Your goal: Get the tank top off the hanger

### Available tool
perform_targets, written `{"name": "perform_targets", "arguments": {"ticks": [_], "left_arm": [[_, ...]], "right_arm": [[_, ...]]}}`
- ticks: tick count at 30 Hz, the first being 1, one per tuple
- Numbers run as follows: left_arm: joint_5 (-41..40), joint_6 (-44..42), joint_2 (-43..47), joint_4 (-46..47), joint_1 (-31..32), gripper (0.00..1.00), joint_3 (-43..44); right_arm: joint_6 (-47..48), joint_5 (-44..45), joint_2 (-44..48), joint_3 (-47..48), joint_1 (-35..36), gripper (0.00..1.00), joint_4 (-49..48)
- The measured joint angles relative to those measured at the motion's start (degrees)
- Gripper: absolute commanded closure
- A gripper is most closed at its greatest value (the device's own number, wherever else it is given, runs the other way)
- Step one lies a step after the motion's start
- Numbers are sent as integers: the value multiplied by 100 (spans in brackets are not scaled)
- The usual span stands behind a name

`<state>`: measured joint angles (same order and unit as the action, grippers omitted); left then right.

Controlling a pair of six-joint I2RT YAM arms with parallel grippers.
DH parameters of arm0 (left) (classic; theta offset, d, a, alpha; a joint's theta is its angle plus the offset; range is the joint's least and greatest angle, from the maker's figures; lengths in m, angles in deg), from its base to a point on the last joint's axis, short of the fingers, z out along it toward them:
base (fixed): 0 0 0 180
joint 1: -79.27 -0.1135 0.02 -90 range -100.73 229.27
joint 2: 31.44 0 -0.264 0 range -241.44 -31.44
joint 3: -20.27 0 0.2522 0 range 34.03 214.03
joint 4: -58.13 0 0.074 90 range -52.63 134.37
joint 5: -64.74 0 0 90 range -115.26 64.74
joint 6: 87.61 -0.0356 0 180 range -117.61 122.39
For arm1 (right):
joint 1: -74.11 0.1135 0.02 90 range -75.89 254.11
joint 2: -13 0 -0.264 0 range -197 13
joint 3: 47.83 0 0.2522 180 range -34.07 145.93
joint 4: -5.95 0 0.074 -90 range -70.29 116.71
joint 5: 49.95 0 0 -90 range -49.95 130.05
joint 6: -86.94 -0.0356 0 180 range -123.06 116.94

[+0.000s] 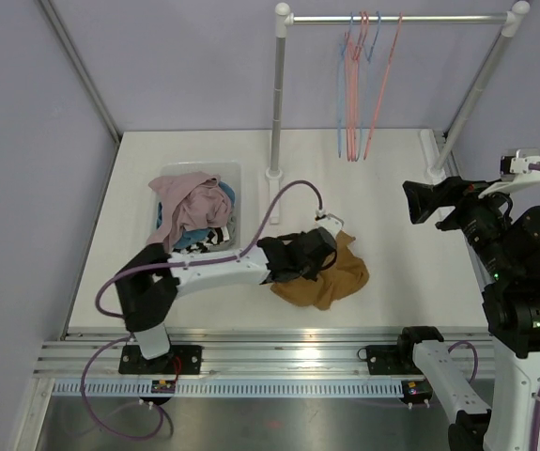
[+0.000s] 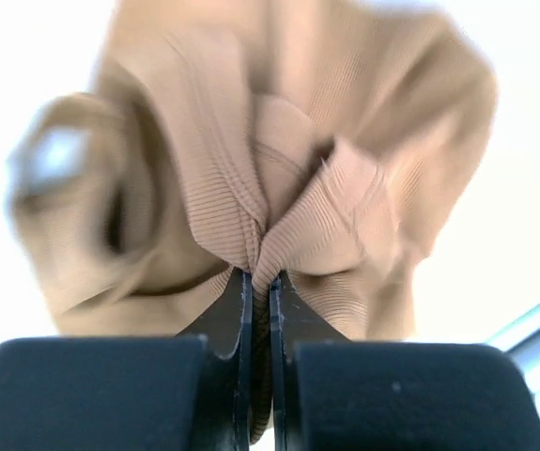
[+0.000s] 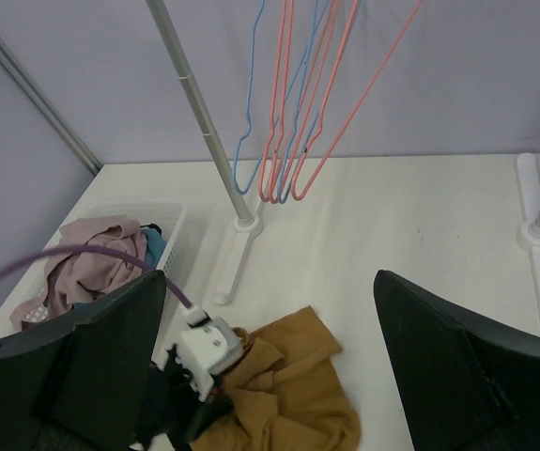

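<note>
Pinching a fold of the tank top (image 1: 331, 282), crumpled on the worktop (image 1: 392, 254) right of the basket (image 1: 235, 171), directly beneath the pressed-together left pincer (image 2: 260, 280), with the spread right pincer (image 1: 424, 200) well apart rightward.

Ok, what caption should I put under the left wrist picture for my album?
Close-up: the left claw pinched shut on a fold of the tan ribbed tank top.

The left gripper (image 1: 328, 249) sits on the mustard tank top (image 1: 335, 282), crumpled on the table (image 1: 401, 235) just right of the basket (image 1: 235, 169); pink and blue hangers (image 1: 354, 94) dangle from the rail (image 1: 392, 18) behind.
</note>
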<state>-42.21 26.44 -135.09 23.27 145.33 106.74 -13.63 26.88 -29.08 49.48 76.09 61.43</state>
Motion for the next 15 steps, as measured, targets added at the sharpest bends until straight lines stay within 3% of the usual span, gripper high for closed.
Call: {"name": "perform_targets", "arguments": {"ticks": [7,15], "left_arm": [[-894,-72,2166,-695,-684,100,212],[-1486,-315,2927,-1869,-1799,100,1233]], "right_arm": [[-2,-2,122,-192,0,1,-20],[-2,-2,157,-203,0,1,-39]]}}
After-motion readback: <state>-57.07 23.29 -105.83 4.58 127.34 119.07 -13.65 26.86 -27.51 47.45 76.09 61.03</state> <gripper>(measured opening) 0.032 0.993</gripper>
